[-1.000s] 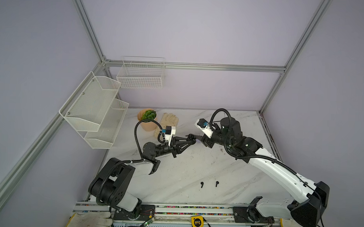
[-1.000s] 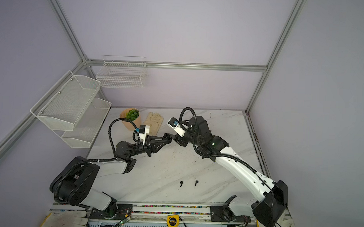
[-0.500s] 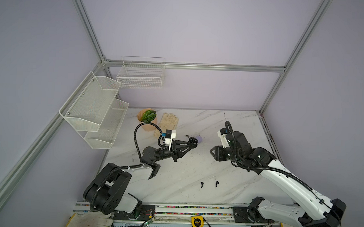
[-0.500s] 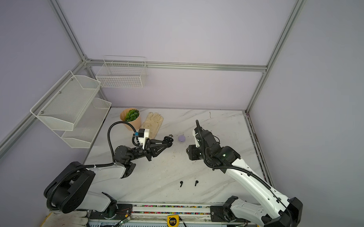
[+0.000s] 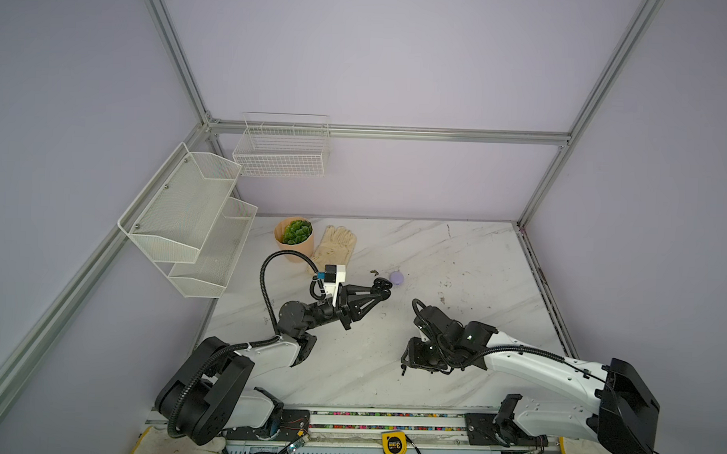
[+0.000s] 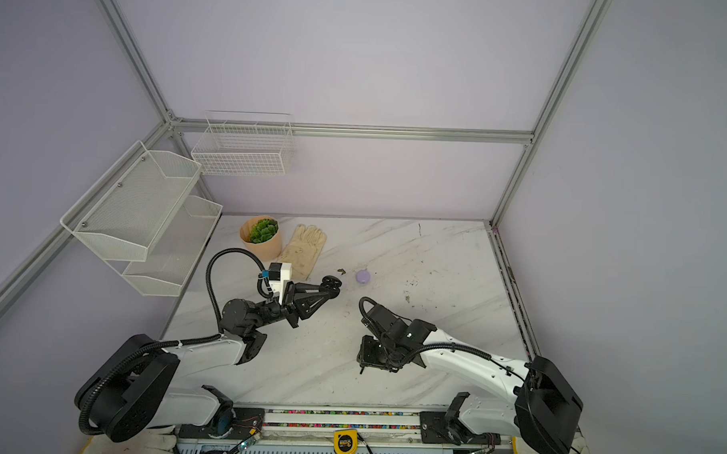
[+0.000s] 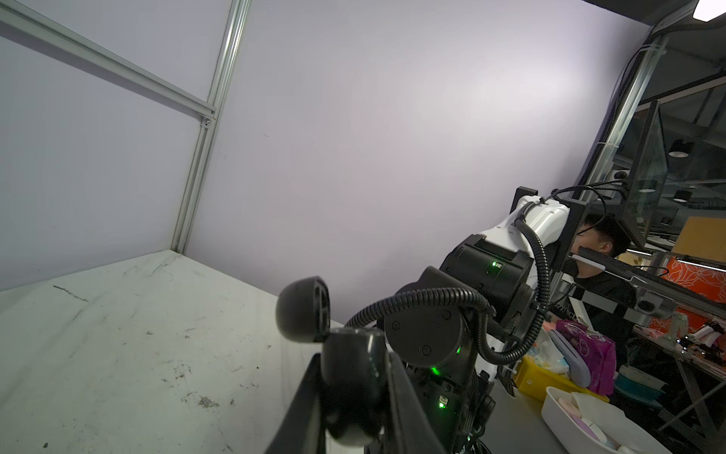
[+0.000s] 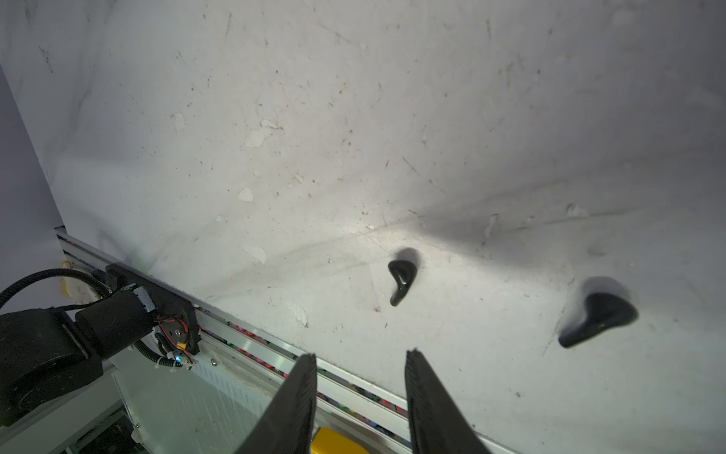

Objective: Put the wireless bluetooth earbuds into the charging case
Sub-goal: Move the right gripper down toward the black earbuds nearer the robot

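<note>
My left gripper is held above the table's middle, shut on a round black charging case. The case's lid is flipped open. Two black earbuds lie on the marble near the front edge. My right gripper hovers low just short of them. It is open with nothing between its fingers. In both top views only one earbud shows beside the right gripper. A closed lilac round case sits behind the left gripper.
A potted plant and a pale glove lie at the back left. White wire shelves and a wire basket hang on the walls. A yellow tape measure sits on the front rail.
My right arm has pulled away from the case in the left gripper, swung to the table's front and dropped low over the black earbuds, jaws narrowing. The left gripper still holds the case.
</note>
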Robot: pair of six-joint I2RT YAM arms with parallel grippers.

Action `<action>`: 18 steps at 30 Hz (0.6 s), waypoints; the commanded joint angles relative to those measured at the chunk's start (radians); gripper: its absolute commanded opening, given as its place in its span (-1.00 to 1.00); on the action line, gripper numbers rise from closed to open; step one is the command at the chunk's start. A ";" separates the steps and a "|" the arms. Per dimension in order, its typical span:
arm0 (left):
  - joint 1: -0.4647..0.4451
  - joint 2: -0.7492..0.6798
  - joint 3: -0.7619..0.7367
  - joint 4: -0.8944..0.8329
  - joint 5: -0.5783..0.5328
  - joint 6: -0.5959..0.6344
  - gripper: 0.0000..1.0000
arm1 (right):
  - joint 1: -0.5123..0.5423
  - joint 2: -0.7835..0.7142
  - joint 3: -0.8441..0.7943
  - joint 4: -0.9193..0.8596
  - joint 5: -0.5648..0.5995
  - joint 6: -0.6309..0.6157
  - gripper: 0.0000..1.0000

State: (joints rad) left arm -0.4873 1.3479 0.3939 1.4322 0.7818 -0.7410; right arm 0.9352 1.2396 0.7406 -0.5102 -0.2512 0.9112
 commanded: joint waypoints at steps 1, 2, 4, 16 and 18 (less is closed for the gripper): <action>-0.004 -0.004 -0.023 0.070 -0.003 -0.003 -1.00 | 0.007 -0.007 -0.036 0.068 -0.014 0.104 -0.17; -0.004 -0.003 -0.024 0.070 0.000 0.000 -1.00 | 0.010 -0.003 -0.045 0.082 -0.018 0.111 -0.17; -0.004 -0.004 -0.028 0.070 -0.001 0.007 -1.00 | 0.014 0.021 -0.046 0.085 -0.016 0.107 -0.19; -0.004 -0.003 -0.033 0.070 -0.006 0.011 -1.00 | 0.016 0.116 -0.060 0.123 -0.001 0.071 -0.31; -0.004 -0.001 -0.035 0.070 -0.007 0.011 -1.00 | 0.016 0.118 -0.063 0.123 0.002 0.071 -0.32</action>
State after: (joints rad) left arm -0.4873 1.3479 0.3828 1.4330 0.7807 -0.7406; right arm 0.9455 1.3533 0.6888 -0.3927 -0.2672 0.9710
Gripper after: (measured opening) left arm 0.201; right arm 0.342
